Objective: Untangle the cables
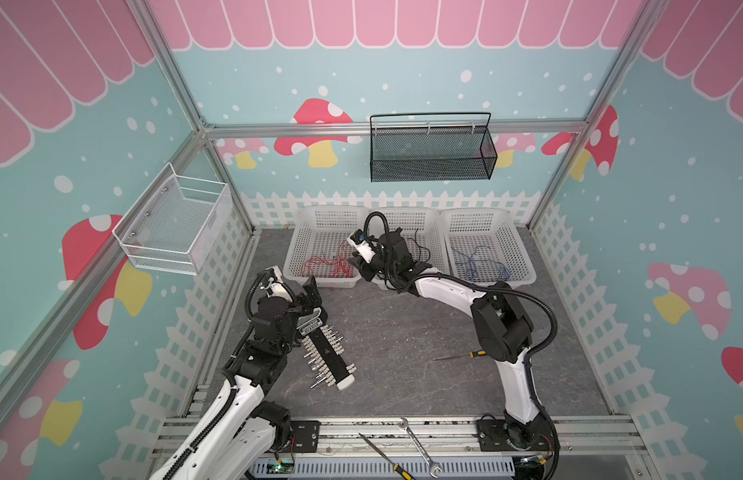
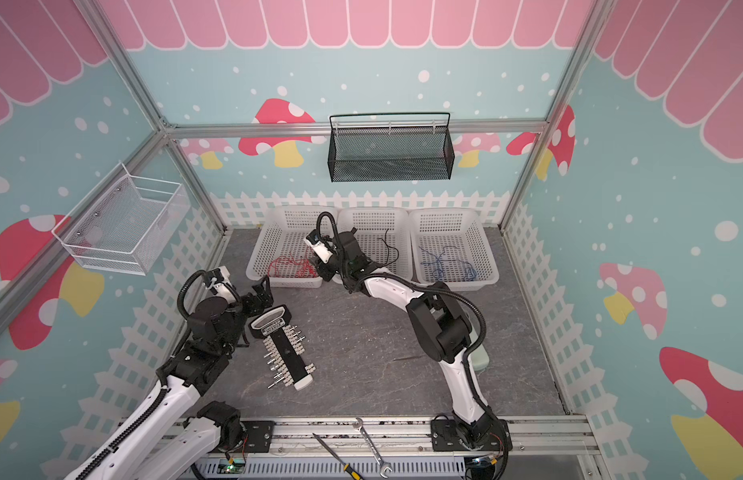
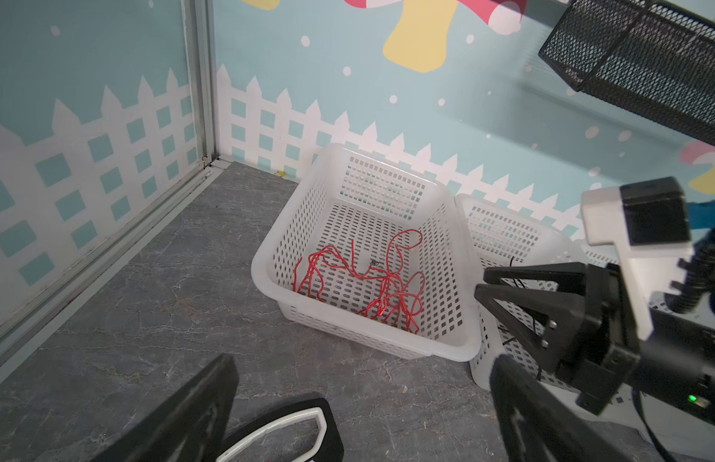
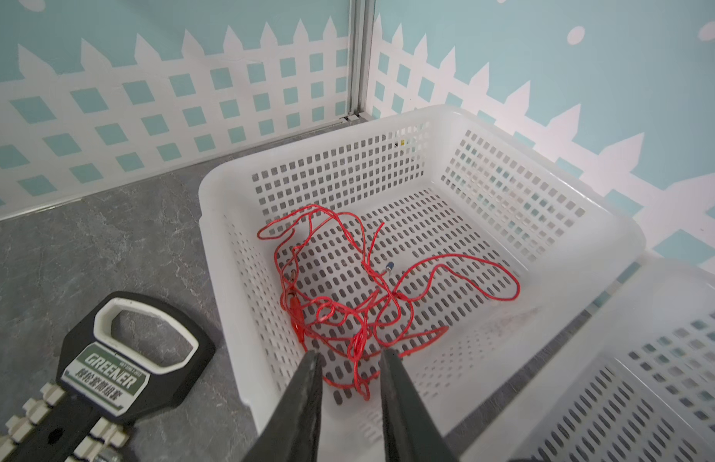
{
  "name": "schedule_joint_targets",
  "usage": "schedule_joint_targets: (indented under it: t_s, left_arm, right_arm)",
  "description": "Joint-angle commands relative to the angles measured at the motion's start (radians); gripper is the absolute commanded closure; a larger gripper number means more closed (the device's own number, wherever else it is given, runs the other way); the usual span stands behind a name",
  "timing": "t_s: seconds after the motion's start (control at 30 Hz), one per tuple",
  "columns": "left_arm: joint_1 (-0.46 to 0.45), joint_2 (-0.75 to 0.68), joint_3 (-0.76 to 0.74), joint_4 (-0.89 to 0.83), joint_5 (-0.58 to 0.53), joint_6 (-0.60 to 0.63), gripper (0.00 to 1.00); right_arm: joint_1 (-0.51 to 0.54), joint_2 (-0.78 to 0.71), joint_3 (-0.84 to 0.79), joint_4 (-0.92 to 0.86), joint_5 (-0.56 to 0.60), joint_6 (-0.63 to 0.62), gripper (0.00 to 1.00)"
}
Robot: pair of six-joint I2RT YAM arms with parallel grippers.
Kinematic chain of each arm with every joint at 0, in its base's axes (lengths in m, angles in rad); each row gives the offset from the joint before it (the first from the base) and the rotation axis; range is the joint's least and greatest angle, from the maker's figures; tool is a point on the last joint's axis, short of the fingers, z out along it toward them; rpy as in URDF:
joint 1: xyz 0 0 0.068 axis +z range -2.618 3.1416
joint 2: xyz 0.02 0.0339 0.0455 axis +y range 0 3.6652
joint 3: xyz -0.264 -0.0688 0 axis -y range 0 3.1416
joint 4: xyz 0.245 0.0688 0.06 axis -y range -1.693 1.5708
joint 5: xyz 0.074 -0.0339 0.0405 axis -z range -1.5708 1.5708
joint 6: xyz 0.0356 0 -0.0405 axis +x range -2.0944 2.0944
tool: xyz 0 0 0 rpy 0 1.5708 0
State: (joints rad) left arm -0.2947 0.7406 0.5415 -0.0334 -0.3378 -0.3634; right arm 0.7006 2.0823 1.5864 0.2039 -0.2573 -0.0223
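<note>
Cables (image 1: 328, 266) lie sorted by colour in three white baskets standing side by side at the far edge of the table (image 1: 403, 353). The red cable (image 4: 348, 304) is a loose tangle on the floor of the left basket (image 4: 212, 192), bunched toward its near side. A black cable (image 2: 392, 248) lies in the middle basket (image 1: 419, 218), partly hidden behind the right arm. The blue cable (image 1: 471, 266) is in the right basket (image 1: 523, 253).

The right gripper (image 4: 350, 356) reaches across to the left basket and hangs over its near right corner, above the red tangle. Its jaws stand a little apart with nothing clamped between them, and the wire shows through the gap.

The left gripper (image 1: 313, 293) sits over the table just near of the left basket, jaws spread wide and empty. The handle of a socket rack (image 1: 328, 357) lies below it. A screwdriver (image 1: 461, 356) lies beside the right arm.
</note>
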Motion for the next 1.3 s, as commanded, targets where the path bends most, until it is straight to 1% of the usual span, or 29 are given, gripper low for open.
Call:
schedule_joint_targets:
  t_s: [0.0, 0.13, 0.27, 0.4, 0.53, 0.63, 0.7, 0.77, 0.83, 0.93, 1.0, 1.13, 1.27]
  left_arm:
    - [0.006, 0.012, -0.017, 0.014, -0.036, -0.014, 0.02]
    - [0.007, 0.043, -0.015, -0.004, -0.087, 0.009, 0.02]
    - [0.009, 0.081, -0.006, -0.022, -0.128, 0.034, 0.01]
    - [0.011, 0.136, 0.0, -0.011, -0.157, 0.071, 0.02]
    - [0.012, 0.209, -0.018, 0.039, -0.211, 0.12, 0.02]
    - [0.013, 0.262, -0.037, 0.099, -0.237, 0.145, 0.01]
    - [0.016, 0.295, -0.048, 0.147, -0.238, 0.165, 0.01]
    - [0.02, 0.319, -0.049, 0.182, -0.236, 0.184, 0.01]
    - [0.027, 0.344, -0.059, 0.242, -0.228, 0.209, 0.01]
    - [0.051, 0.384, -0.076, 0.338, -0.182, 0.242, 0.01]
    - [0.075, 0.43, -0.088, 0.42, -0.153, 0.256, 0.01]
    - [0.127, 0.549, -0.106, 0.591, -0.122, 0.259, 0.01]
    - [0.134, 0.671, -0.069, 0.644, -0.118, 0.322, 0.01]
  right_arm:
    - [0.004, -0.132, -0.093, 0.04, 0.062, -0.021, 0.71]
    - [0.002, -0.291, -0.26, 0.07, 0.114, -0.023, 0.69]
    - [-0.004, -0.414, -0.407, 0.085, 0.183, -0.04, 0.66]
    - [-0.039, -0.547, -0.573, 0.103, 0.266, -0.028, 0.63]
    - [-0.13, -0.708, -0.754, 0.109, 0.336, 0.025, 0.59]
    - [-0.207, -0.836, -0.884, 0.11, 0.384, 0.049, 0.54]
    - [-0.272, -0.927, -0.975, 0.112, 0.414, 0.069, 0.51]
    - [-0.321, -1.002, -1.054, 0.129, 0.453, 0.07, 0.45]
    - [-0.358, -1.049, -1.111, 0.146, 0.486, 0.061, 0.41]
    - [-0.414, -1.062, -1.168, 0.197, 0.497, 0.051, 0.36]
    - [-0.46, -1.031, -1.206, 0.281, 0.487, 0.051, 0.32]
    - [-0.54, -0.9, -1.21, 0.393, 0.495, 0.039, 0.28]
    - [-0.606, -0.758, -1.209, 0.546, 0.445, 0.02, 0.27]
